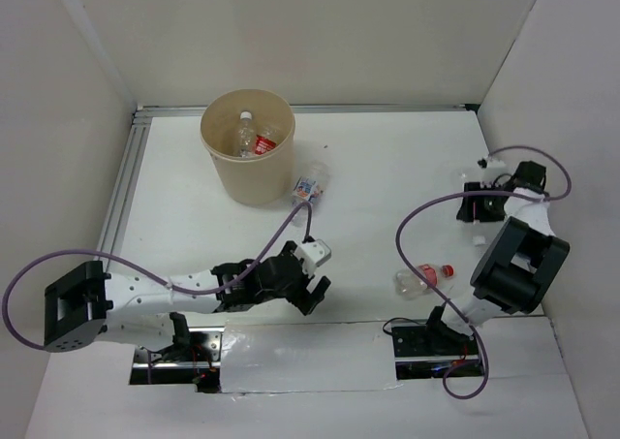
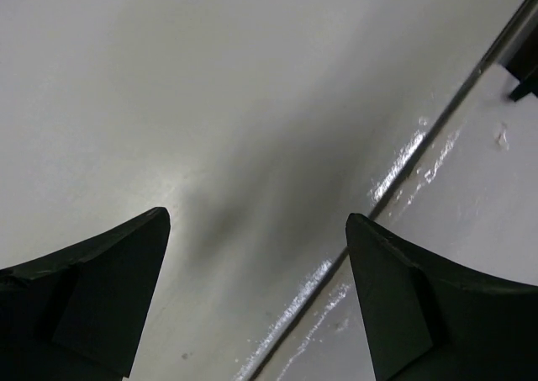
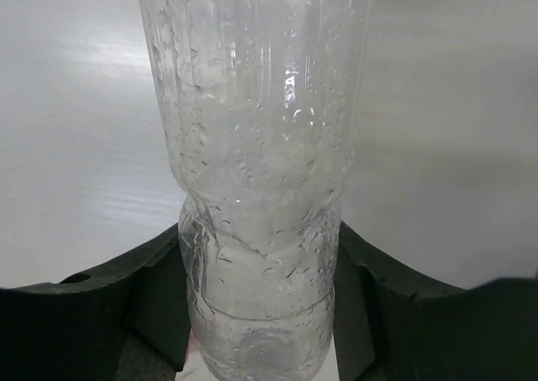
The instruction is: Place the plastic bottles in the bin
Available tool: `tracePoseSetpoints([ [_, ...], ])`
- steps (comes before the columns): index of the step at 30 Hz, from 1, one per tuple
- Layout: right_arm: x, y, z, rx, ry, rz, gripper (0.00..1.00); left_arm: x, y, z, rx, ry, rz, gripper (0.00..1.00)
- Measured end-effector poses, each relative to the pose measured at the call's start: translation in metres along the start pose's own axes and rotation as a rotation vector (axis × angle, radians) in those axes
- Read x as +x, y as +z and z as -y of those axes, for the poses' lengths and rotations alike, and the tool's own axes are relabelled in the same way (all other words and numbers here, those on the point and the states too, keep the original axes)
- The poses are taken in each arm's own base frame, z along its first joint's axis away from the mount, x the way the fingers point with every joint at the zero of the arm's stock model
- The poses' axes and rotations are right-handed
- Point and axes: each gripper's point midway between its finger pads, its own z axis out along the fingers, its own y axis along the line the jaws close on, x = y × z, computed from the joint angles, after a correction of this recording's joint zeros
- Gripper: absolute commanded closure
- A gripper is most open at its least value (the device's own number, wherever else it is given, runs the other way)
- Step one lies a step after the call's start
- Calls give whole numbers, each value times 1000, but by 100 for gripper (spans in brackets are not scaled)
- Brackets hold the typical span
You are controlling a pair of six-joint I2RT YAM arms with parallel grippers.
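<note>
Nearest the bases, we are seeing the left gripper (image 2: 256,221) hanging low over the white table (image 1: 387,168), its fingers (image 2: 92,297) standing wide apart with nothing between them. A shiny seam (image 2: 395,175) is running across the surface under it. Just ahead of the right arm's base a red-capped bottle (image 1: 423,277) is lying on its side, clear of both grippers. Farther out on the right, close to the side wall, the right gripper (image 3: 259,238) is clamping a clear bottle (image 3: 252,103): both pads (image 3: 370,288) are pressing against its narrow waist, and the plastic is looking pinched there. From above we are not making out whether that bottle is resting on the table. Toward the far left, a blue-labelled bottle (image 1: 310,185) is lying just beside the bin (image 1: 254,185), on its right. The bin is standing upright and holding a white-capped bottle (image 1: 245,129) and a red-labelled bottle (image 1: 265,145).
</note>
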Motion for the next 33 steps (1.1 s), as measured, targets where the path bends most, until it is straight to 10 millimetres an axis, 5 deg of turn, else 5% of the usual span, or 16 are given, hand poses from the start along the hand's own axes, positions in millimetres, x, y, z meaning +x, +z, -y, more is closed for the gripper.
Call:
tracePoseSetpoints([
  [6, -151, -69, -65, -287, -281, 372, 61, 36, 1, 11, 23, -49, -37, 3],
  [8, -203, -97, -118, -393, -417, 508, 61, 39, 2, 13, 26, -68, -35, 4],
  [10, -244, -127, -197, -535, -566, 636, 57, 40, 2, 15, 31, -72, -30, 4],
  [14, -272, -176, -361, -815, -791, 800, 54, 36, 2, 22, 45, -85, -9, 4],
  [16, -279, -189, -423, -910, -846, 854, 54, 36, 2, 24, 51, -82, -7, 4],
  [20, -292, -184, -511, -1016, -868, 893, 51, 37, 1, 31, 68, -70, -7, 4],
  [23, -299, -166, -555, -1064, -848, 882, 36, 40, -1, 36, 76, -58, -8, 4],
  [24, -299, -157, -565, -1077, -836, 869, 18, 41, -1, 36, 77, -55, -8, 4],
  [26, -299, -140, -579, -1095, -805, 837, 4, 41, -1, 38, 79, -43, -3, 4],
  [30, -292, -97, -582, -1091, -740, 742, 0, 37, 3, 40, 77, 6, 17, 3],
  [33, -298, -85, -571, -1070, -689, 709, 0, 32, 14, 42, 71, 62, 27, 3],
])
